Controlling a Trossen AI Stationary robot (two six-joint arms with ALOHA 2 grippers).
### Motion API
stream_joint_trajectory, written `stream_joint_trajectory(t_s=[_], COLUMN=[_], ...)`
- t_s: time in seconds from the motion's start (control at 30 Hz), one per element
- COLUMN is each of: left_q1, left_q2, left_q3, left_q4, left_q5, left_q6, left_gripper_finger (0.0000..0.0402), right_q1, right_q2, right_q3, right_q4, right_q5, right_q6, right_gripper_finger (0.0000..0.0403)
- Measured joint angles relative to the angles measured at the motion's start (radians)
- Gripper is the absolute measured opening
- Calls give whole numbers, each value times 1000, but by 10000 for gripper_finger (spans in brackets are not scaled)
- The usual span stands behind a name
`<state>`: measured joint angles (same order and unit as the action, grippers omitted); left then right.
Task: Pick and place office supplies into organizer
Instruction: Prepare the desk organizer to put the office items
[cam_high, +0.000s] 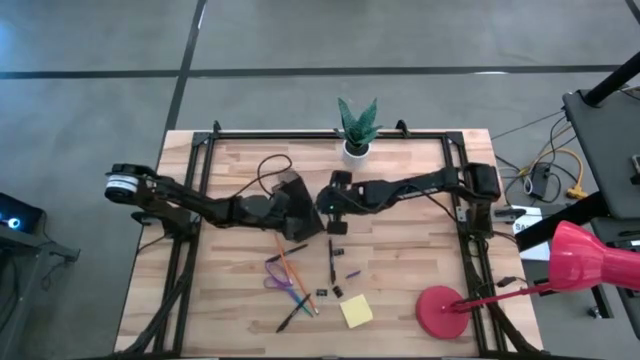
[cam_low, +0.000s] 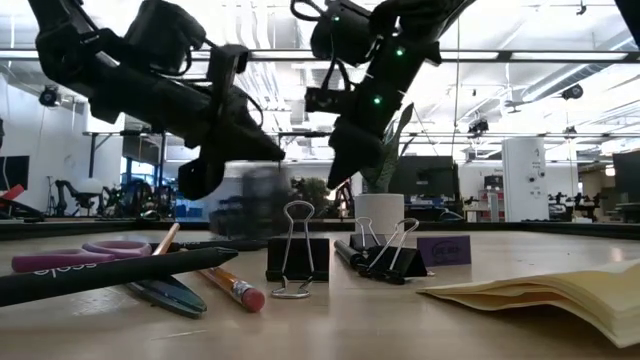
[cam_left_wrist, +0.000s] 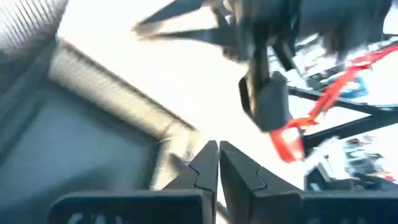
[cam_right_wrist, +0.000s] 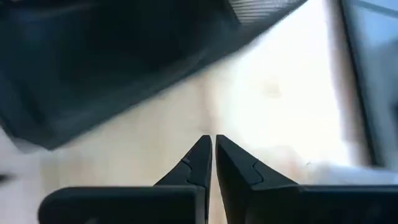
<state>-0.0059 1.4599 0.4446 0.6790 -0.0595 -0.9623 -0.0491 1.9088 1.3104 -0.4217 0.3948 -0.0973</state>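
The left end effector (cam_left_wrist: 217, 158) has its two dark fingers pressed together with nothing between them; in the high view it (cam_high: 300, 205) sits at the middle of the surface (cam_high: 420, 270), right at the organizer (cam_high: 296, 190), a small black box that appears tilted there. The right end effector (cam_right_wrist: 213, 152) is likewise closed tight and empty, and from above it (cam_high: 330, 205) hangs just beside the organizer on its other side, so the two arms meet nose to nose over the wooden surface. In the low view both are raised off the surface, with the blurred organizer (cam_low: 250, 200) lifted under the left one

Nearer the front edge lie the office supplies: the purple-handled scissors (cam_high: 278, 280) crossed by an orange pencil (cam_high: 290, 268), a black pen (cam_high: 331, 255) lying lengthwise, small binder clips (cam_low: 298, 258) standing near the middle, and the yellow sticky-note pad (cam_high: 356, 312) toward the front right. All of these rest on the surface, some of them close to the organizer

A white pot with a green plant (cam_high: 357, 128) stands at the far edge, and a red lamp (cam_high: 560, 270) has its round base at the right front corner
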Motion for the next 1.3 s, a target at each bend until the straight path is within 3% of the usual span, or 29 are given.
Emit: stream_joint_trajectory(t_s=[0.23, 0.33, 0.53, 0.6, 0.73, 0.87, 1.13, 1.3], left_q1=[-6, -6, 23, 70, 189, 304, 487, 544], left_q2=[-137, -255, -486, -530, -560, -509, -291, -161], left_q3=[-3, 2, 7, 2, -5, -3, 2, 38], left_q4=[-82, -234, -671, -800, -821, -803, -585, -494], left_q5=[-36, -100, -355, -391, -341, -290, -6, 9], left_q6=[34, 88, 142, 154, 296, 413, 511, 536], left_gripper_finger=[0, 0, 0, 0, 0, 0, 0, 0], right_q1=[-28, -33, -32, -32, -33, -32, -32, -31], right_q2=[-33, -43, -50, -50, -50, -50, -50, -49], right_q3=[-3, -3, -3, -3, -3, -3, -3, -3], right_q4=[-2, -2, 1, 2, 1, -26, -103, -137], right_q5=[43, 38, -131, -209, -313, -413, -578, -658], right_q6=[76, 94, 121, 150, 235, 306, 393, 424], right_gripper_finger=[13, 13, 13, 13, 13, 13, 13, 13])
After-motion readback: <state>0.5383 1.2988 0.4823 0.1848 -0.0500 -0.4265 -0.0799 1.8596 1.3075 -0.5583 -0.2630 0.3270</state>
